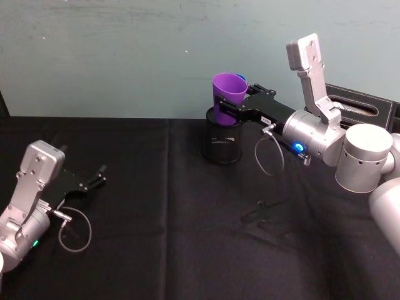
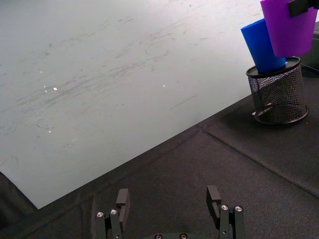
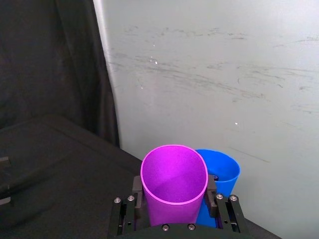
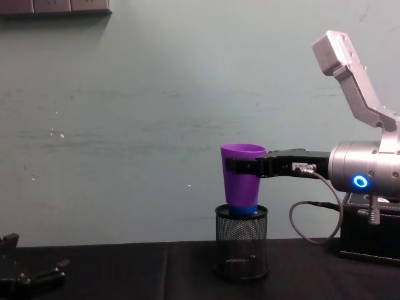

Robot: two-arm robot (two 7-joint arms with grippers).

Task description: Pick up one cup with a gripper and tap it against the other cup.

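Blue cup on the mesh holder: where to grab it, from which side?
Probably the blue cup by its exposed upper wall, just under the rim, coming from the robot's left with the open left end effector. Its base sits on top of the mesh holder, and the purple cup, held by the right end effector, crowds its near side.

From the head view I get just a sliver of the blue cup (image 1: 240, 77) above the mesh pen holder (image 1: 224, 147); the purple cup (image 1: 229, 87) covers the rest. In the chest view a thin blue band peeks above the holder's rim, and the blue cup's base rests on top of the mesh. I can't tell whether the two cups touch. The left wrist view's upper edge cuts off the purple cup's rim. The white label (image 1: 267, 119) on the right end effector (image 1: 230, 105) is too small to read.
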